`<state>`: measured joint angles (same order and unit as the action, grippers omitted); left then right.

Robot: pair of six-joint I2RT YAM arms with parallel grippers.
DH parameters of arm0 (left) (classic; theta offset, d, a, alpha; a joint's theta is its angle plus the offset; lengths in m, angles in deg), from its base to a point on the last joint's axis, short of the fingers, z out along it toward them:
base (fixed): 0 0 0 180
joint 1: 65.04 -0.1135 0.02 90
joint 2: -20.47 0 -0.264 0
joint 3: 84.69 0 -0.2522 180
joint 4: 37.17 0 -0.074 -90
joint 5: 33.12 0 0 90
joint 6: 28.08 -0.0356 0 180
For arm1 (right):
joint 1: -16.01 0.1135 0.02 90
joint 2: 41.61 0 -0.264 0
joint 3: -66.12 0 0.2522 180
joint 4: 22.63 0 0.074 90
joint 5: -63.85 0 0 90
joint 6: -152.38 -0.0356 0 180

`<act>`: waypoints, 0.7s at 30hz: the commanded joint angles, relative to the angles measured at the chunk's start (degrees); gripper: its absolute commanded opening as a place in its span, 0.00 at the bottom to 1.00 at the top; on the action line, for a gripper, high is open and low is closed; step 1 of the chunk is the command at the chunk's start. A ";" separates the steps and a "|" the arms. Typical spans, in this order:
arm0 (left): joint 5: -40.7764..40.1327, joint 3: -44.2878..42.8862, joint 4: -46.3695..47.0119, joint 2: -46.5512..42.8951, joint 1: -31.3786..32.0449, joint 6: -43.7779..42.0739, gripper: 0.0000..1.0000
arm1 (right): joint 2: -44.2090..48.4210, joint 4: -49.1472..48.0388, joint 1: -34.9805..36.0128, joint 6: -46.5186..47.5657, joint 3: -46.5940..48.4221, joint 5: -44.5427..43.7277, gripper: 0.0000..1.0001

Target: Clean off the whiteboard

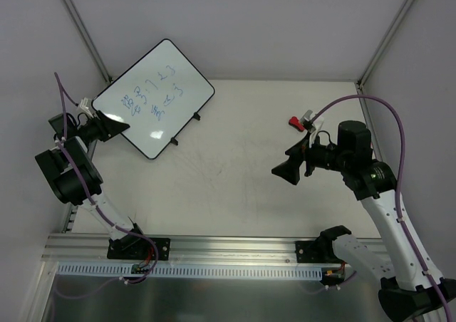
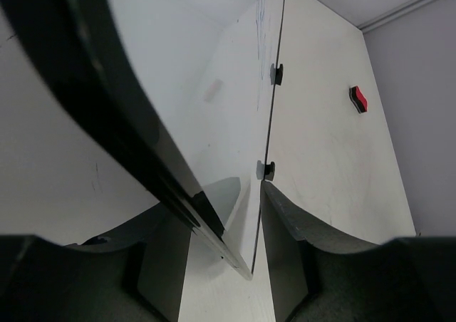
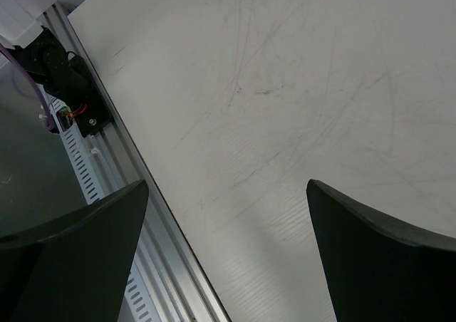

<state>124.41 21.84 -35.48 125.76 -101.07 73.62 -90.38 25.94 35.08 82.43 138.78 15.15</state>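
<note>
Top external: whiteboard [image 1: 153, 97] long axis near-left to far-right — left gripper [image 1: 120, 127] state unclear, right gripper [image 1: 283, 171] spread.

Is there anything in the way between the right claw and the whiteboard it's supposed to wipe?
Nothing visible does. Only table surface lies between the open right gripper and the whiteboard. The small red eraser lies further back beside that arm, off the path.
</note>
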 commanded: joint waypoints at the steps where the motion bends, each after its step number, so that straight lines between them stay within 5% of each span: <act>1: 3.66 -1.91 3.98 0.70 0.35 0.77 0.42 | -0.53 -1.94 0.35 -0.19 2.37 1.50 0.99; 11: 4.72 -3.84 4.86 2.19 2.10 2.18 0.35 | -1.23 -1.85 0.35 -0.19 2.37 1.85 0.99; 16: 5.33 -4.11 5.12 1.76 2.02 2.53 0.14 | -1.41 -1.94 0.35 -0.28 2.37 1.94 0.99; 21: 6.04 -3.76 5.47 0.79 2.11 2.53 0.05 | -1.67 -1.85 0.35 -0.10 2.37 2.29 0.99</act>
<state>128.85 19.37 -33.06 127.36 -99.15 78.15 -91.91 25.94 35.08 82.39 138.78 15.44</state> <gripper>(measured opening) 0.068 0.990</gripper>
